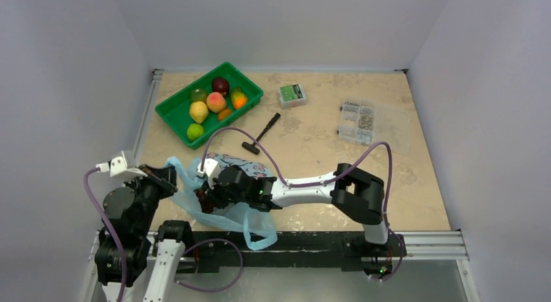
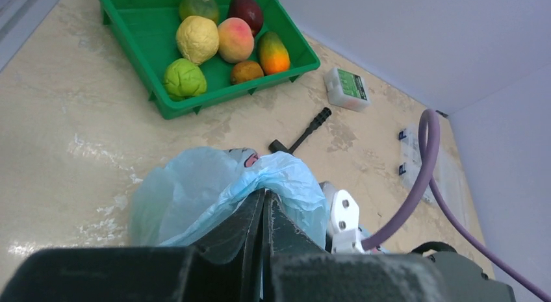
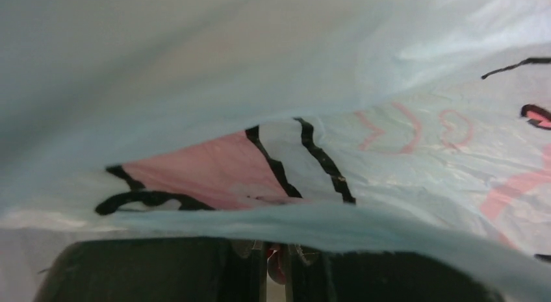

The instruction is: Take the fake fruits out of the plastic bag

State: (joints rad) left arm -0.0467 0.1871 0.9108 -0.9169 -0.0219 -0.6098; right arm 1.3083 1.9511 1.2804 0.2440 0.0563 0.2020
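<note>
The light-blue plastic bag with pink-and-black prints lies crumpled at the near left of the table. My left gripper is shut on a bunched edge of it, seen up close in the left wrist view. My right gripper is pushed into the bag. In the right wrist view bag film fills the picture, and the jaws stand almost together with a small red thing between them. Several fake fruits lie in the green tray, among them a lemon, a peach and a green round one. A dark red grape bunch shows in the bag.
A black T-handled tool lies just beyond the bag. A small white box with a green label and a clear parts organiser sit at the back right. Purple cables arch over the right arm.
</note>
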